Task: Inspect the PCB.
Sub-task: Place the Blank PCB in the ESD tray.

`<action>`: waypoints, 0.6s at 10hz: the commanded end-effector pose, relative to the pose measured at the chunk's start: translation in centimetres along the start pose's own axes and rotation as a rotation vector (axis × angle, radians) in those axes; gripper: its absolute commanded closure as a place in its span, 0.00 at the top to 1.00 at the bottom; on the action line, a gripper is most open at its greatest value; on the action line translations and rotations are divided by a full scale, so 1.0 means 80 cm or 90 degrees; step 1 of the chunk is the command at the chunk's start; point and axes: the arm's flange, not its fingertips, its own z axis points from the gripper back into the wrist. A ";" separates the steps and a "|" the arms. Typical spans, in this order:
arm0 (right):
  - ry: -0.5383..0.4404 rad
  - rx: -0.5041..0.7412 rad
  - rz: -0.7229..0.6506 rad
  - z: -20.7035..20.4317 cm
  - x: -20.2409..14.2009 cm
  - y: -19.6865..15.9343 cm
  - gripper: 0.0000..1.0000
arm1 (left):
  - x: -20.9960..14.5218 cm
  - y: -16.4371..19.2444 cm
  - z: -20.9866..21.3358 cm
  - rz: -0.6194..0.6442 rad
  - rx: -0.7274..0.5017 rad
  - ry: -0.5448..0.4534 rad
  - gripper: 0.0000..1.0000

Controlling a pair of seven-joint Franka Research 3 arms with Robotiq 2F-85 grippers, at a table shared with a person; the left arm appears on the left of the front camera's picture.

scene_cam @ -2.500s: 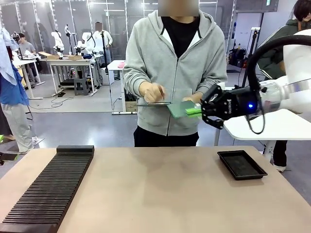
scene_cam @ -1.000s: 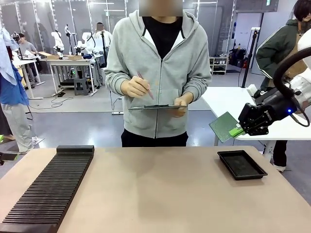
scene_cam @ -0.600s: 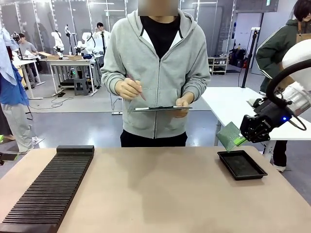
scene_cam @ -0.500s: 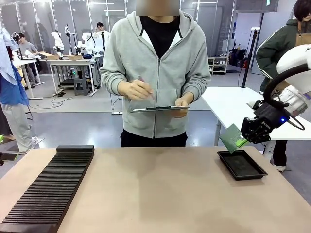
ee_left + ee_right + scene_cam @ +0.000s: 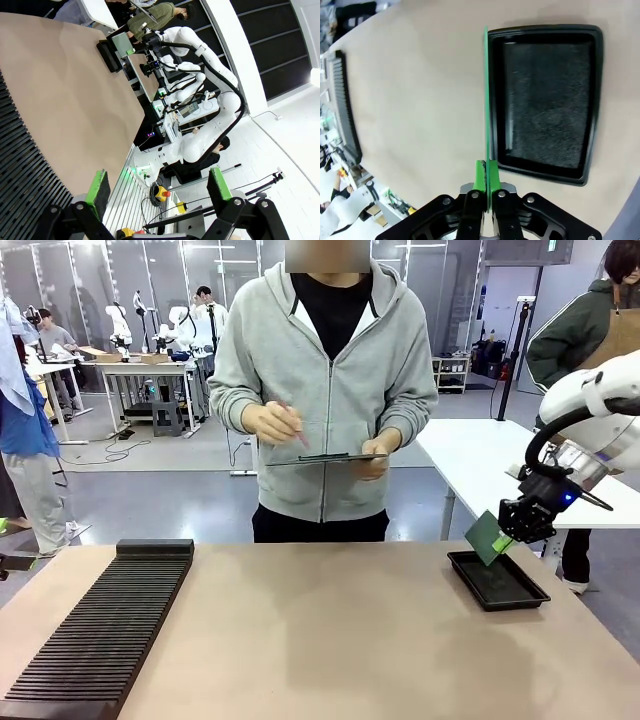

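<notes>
This is a robotics lab or test hall. A plain tan counter (image 5: 330,630) stands on a grey floor in a big open room with dark glass walls. Well beyond the right claw (image 5: 508,532), across the room, are more work tables (image 5: 150,368) and loose cables (image 5: 95,452) on the floor. The left wrist view shows a red emergency-stop button (image 5: 161,192) below the counter's edge, near the left claw (image 5: 157,187).

Open left tool (image 5: 159,190) above table (image 5: 60,85)
</notes>
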 end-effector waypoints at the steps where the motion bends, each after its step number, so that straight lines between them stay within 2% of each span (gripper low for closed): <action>1: 0.007 -0.038 -0.037 -0.013 0.014 -0.005 0.03 | 0.000 -0.001 0.001 -0.002 0.001 -0.001 1.00; 6: 0.028 -0.062 -0.022 -0.052 0.005 -0.013 0.03 | 0.000 -0.001 0.001 -0.002 0.001 -0.001 1.00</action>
